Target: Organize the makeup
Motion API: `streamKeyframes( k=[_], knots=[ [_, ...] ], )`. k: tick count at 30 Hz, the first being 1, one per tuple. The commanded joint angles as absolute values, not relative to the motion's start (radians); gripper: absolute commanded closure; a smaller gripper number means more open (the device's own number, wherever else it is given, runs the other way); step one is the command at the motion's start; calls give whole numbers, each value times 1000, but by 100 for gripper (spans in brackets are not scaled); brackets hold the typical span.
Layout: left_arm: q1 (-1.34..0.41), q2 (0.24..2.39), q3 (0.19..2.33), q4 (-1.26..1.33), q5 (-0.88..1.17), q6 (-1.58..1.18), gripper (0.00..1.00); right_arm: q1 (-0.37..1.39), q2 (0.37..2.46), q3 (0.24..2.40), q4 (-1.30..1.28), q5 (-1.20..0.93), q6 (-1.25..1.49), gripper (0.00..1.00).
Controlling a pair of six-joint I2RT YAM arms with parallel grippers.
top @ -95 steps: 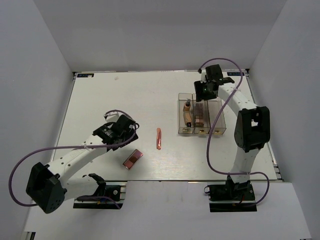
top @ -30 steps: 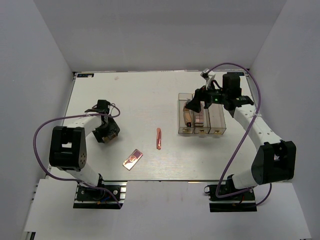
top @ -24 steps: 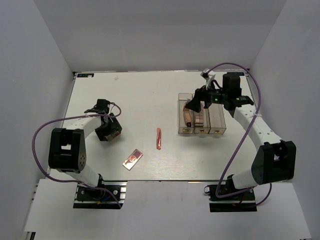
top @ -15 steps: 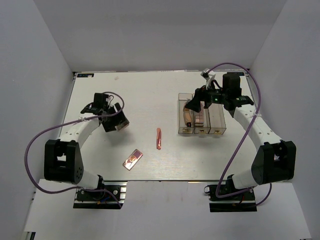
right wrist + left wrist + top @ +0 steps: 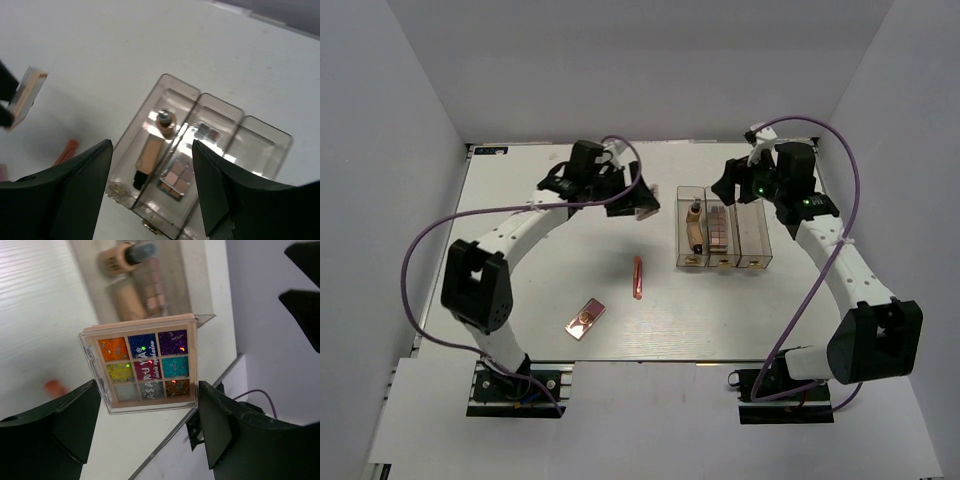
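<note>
My left gripper is shut on a colourful glitter eyeshadow palette, held in the air just left of the clear three-compartment box. In the top view the palette hangs near the box's far left corner. A beige tube and a small tan bottle lie in the left compartment. A nude palette fills the middle one. My right gripper hovers open above the box with nothing between its fingers. A thin pink stick and a rose-gold compact lie on the table.
The box's right compartment holds nothing. White walls enclose the table on three sides. The right gripper is over the box's far end, the left one is beside the box to its left, and purple cables loop off both arms.
The left arm has swung from the table's left side over to the box, carrying the glitter palette. The right gripper has drawn back a little from over the box and widened its jaws slightly.
</note>
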State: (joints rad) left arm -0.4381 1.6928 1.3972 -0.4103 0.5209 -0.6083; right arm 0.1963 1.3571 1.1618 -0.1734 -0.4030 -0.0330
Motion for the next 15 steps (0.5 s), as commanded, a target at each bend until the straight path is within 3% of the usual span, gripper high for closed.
streamKeyframes(
  k=[1, 4, 11, 15],
  knots=[
    [-518, 1762, 1521, -364, 565, -641, 74, 158, 1307, 1154, -110, -159, -8, 30],
    [-578, 1857, 1589, -327, 569, -666, 74, 137, 1286, 1143, -112, -77, 35, 36],
    [-706, 2109, 1911, -308, 594, -703, 75, 84, 1243, 1094, -117, -54, 75, 37],
    [-736, 2193, 1979, -284, 589, -722, 75, 51, 1227, 1078, -117, -78, 86, 37]
  ],
)
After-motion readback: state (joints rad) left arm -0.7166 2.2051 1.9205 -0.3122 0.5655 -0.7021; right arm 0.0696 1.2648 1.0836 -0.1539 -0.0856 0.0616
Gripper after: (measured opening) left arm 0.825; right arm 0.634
